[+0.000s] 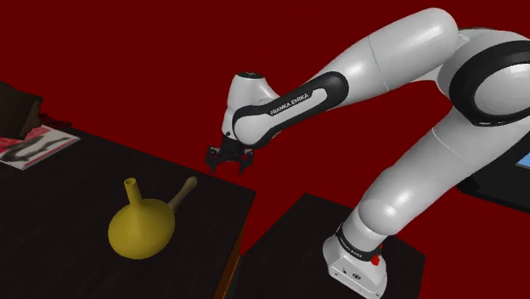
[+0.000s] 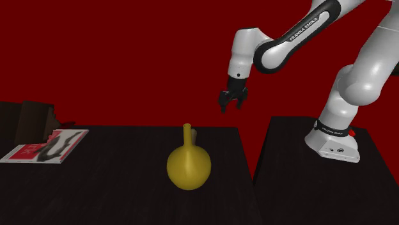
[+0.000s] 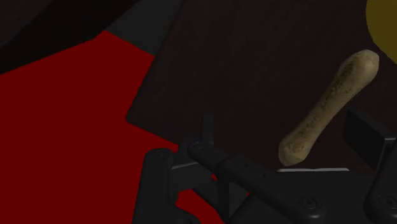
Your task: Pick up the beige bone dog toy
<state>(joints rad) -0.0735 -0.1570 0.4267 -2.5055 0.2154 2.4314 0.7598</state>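
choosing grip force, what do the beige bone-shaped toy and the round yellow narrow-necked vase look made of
Beige bone-shaped toy: matte, mottled with dark speckles, like rawhide or rough rubber; unclear which.
Round yellow narrow-necked vase: smooth, evenly coloured, soft shading; perhaps ceramic or plastic.

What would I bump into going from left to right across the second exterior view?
magazine → yellow vase → pincer → arm's white base
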